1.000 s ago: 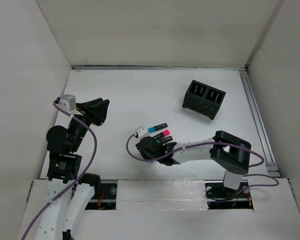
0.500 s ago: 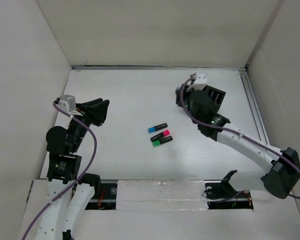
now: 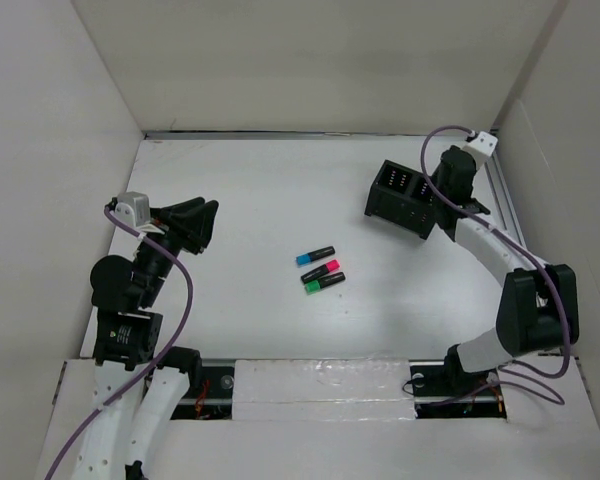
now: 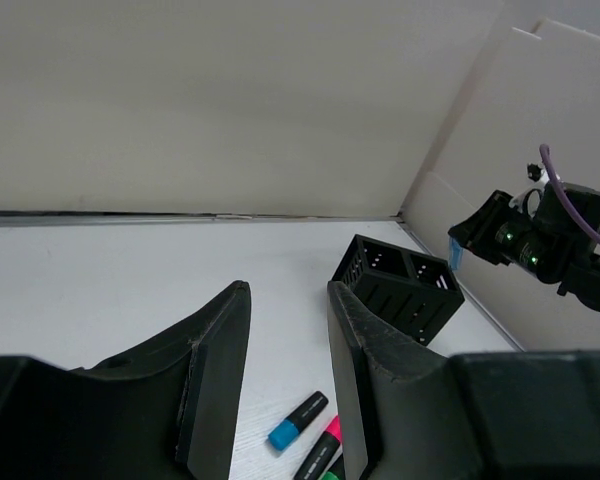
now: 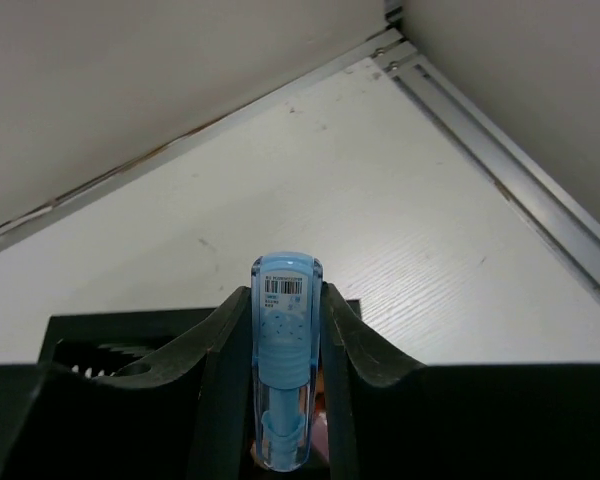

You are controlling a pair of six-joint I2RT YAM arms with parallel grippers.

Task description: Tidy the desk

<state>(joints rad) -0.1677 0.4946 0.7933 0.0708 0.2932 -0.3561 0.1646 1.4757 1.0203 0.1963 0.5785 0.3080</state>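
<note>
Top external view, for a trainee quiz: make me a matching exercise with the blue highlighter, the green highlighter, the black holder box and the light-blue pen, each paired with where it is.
Things:
1. blue highlighter
2. green highlighter
3. black holder box
4. light-blue pen

Places:
A. clamped in the right claw
B. of the highlighters, nearest the near edge of the desk
C. standing on the far right part of the desk
D. of the highlighters, farthest from the near edge

Pairs: 1-D, 2-B, 3-C, 4-A

Likely a robotics lab cell, white panel walls (image 3: 310, 60) enclosing the desk (image 3: 250, 190), purple cable (image 3: 191, 290) trailing
</note>
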